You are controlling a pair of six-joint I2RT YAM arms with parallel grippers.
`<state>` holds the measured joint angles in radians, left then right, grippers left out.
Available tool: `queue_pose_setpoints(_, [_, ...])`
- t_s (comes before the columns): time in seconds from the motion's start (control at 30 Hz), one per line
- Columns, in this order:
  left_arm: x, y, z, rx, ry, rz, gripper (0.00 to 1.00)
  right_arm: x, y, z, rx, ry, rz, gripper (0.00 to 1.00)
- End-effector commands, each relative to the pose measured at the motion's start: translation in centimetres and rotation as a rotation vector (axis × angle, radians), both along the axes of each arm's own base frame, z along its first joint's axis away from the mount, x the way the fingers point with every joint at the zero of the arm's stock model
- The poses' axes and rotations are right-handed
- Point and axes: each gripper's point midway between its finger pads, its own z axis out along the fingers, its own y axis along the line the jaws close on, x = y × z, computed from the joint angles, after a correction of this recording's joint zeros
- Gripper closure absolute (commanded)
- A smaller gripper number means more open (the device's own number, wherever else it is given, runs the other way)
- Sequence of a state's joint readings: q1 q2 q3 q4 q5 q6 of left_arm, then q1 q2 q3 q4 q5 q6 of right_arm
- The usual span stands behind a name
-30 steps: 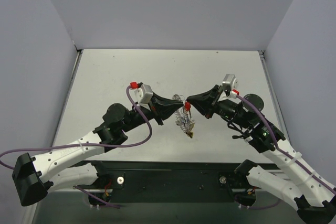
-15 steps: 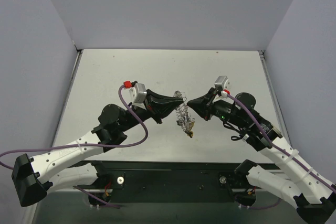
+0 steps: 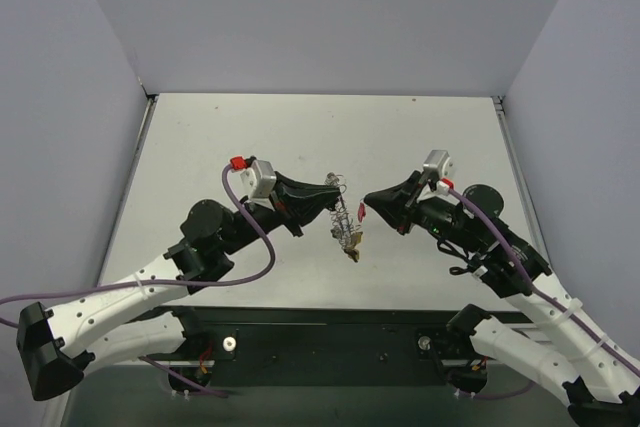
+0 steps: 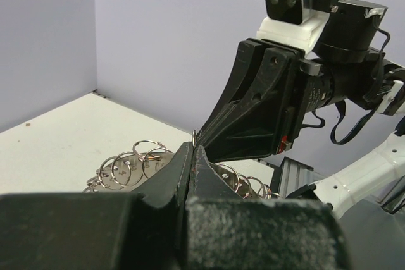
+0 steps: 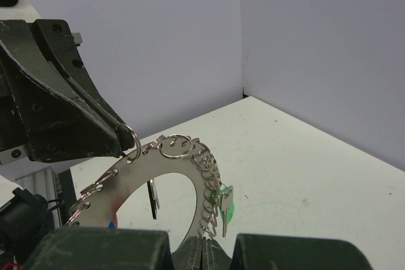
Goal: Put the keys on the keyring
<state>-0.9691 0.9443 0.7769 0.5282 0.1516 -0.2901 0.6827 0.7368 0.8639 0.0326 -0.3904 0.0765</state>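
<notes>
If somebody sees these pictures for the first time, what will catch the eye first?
The two grippers face each other, tips close, above the middle of the table. The left gripper holds up the keyring, a silvery hoop with a gold tag hanging at its lower end. The right gripper seems to pinch a red key.

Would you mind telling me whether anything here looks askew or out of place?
Nothing looks damaged or spilled. The keyring hangs tilted in mid-air from the left end effector, with its gold tag lowest. The right end effector holds a red key close beside it.
</notes>
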Motion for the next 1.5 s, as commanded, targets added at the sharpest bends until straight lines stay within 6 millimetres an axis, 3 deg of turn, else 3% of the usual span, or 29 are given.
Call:
queue_pose_setpoints(0.0, [-0.1,1.6,1.9,-0.042,-0.039,0.051,1.00,-0.8,0.2,2.3,0.035,-0.064,0.039,1.00])
queue_pose_setpoints(0.3, [0.5,1.6,-0.7,0.024,0.004,0.075,1.00,-1.3,0.5,2.8,0.045,-0.063,0.070,1.00])
queue_pose_setpoints(0.4, [0.5,1.6,-0.9,0.032,0.009,0.077,1.00,-0.9,0.8,1.9,0.024,-0.040,0.067,1.00])
queue_pose_setpoints(0.5, [0.7,2.4,-1.0,0.052,0.008,0.114,1.00,-0.3,1.1,-0.9,-0.021,0.014,0.060,1.00])
queue_pose_setpoints(0.67, [1.3,4.5,-1.5,0.102,0.023,0.206,1.00,0.1,1.6,-9.0,-0.091,0.182,0.051,1.00])
queue_pose_setpoints(0.73, [1.4,5.5,-1.6,0.119,0.020,0.245,1.00,0.1,1.9,-11.0,-0.090,0.220,0.052,1.00])
queue_pose_setpoints(0.77, [1.4,5.9,-1.5,0.123,0.018,0.257,1.00,-0.2,1.7,-14.1,-0.124,0.280,0.046,1.00])
queue_pose_setpoints(0.83, [1.6,7.0,-1.4,0.135,0.014,0.300,1.00,0.0,1.6,-16.0,-0.118,0.323,0.020,1.00])
queue_pose_setpoints(0.87, [1.7,7.4,-1.2,0.138,0.011,0.314,1.00,-0.2,1.3,-18.5,-0.142,0.371,0.008,1.00])
queue_pose_setpoints(0.9, [1.6,8.0,-0.8,0.130,0.002,0.327,1.00,-0.2,1.1,-19.5,-0.138,0.398,-0.015,1.00])
queue_pose_setpoints(1.0, [1.6,8.8,-0.6,0.133,-0.004,0.357,1.00,-0.1,1.0,-22.1,-0.155,0.456,-0.049,1.00])
queue_pose_setpoints(1.17, [1.8,9.4,-0.6,0.145,-0.007,0.383,1.00,0.3,1.2,-24.8,-0.196,0.524,-0.092,1.00])
queue_pose_setpoints(1.37, [1.8,9.6,-0.6,0.143,-0.006,0.387,1.00,0.7,1.7,-26.4,-0.233,0.582,-0.115,1.00])
queue_pose_setpoints(1.47, [1.7,9.7,-0.7,0.144,-0.005,0.388,1.00,0.9,1.9,-26.5,-0.233,0.589,-0.119,0.93])
